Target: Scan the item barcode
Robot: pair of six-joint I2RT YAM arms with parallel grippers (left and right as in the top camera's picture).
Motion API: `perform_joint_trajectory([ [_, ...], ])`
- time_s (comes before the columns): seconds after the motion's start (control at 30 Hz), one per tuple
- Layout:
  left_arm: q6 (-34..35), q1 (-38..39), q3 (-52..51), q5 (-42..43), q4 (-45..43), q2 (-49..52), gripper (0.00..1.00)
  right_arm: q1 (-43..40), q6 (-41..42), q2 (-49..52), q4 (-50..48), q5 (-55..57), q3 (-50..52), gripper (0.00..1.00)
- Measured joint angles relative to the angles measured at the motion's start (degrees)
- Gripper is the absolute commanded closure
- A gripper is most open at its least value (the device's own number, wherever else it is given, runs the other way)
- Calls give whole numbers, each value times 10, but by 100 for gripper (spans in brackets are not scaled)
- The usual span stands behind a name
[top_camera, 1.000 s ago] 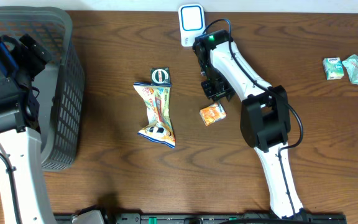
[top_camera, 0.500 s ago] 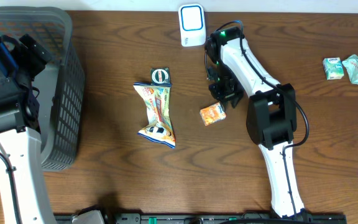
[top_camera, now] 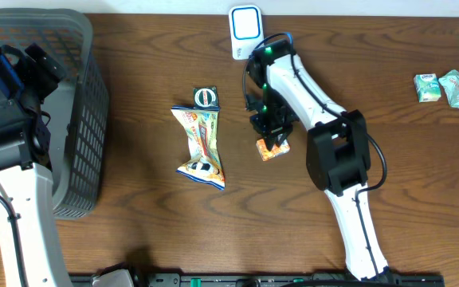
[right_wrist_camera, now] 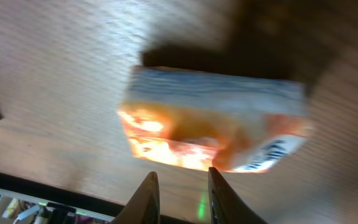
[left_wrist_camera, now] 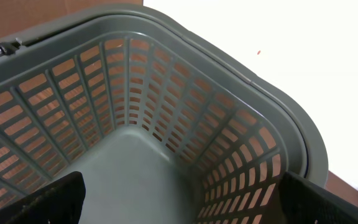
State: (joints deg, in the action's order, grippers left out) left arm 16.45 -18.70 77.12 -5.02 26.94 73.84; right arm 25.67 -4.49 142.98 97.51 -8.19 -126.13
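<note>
My right end effector point(right_wrist_camera: 182, 186) has its fingers point(right_wrist_camera: 149, 194) drawn close, with only a narrow slit between them and nothing in it. The tips sit just at the near edge of the orange packet point(right_wrist_camera: 216, 134); I cannot tell whether they touch it. The packet lies flat on the counter point(top_camera: 134, 239), and from overhead the end effector point(top_camera: 271, 131) hangs right above it point(top_camera: 274, 150).

My left end effector point(left_wrist_camera: 185, 193) is spread wide and empty over the floor of the grey basket point(left_wrist_camera: 241, 93), well apart from the work.

The white scanner point(top_camera: 245, 30) stands at the far edge of the counter, near the packet but not beside it. I judge the task barely begun: nothing is gripped and nothing faces the scanner. A firm hold, the lift and showing the barcode are all left to do. The snack bag point(top_camera: 200, 147) and the two small packs point(top_camera: 445, 88) lie untouched.
</note>
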Motion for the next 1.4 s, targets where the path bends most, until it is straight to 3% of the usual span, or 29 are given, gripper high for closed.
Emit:
perform_joint_trajectory([
  [0.2,0,0,0,0,0,0,2,33,-4,0,0,-2,1,99],
  [0.67,0,0,0,0,0,0,2,77,28,-3,0,42,17,99],
  [0.9,0,0,0,0,0,0,2,76,38,-71,0,49,35,99],
  [1.07,0,0,0,0,0,0,2,75,39,-135,0,54,80,98],
  [1.4,0,0,0,0,0,0,2,71,40,-136,-90,57,225,99],
])
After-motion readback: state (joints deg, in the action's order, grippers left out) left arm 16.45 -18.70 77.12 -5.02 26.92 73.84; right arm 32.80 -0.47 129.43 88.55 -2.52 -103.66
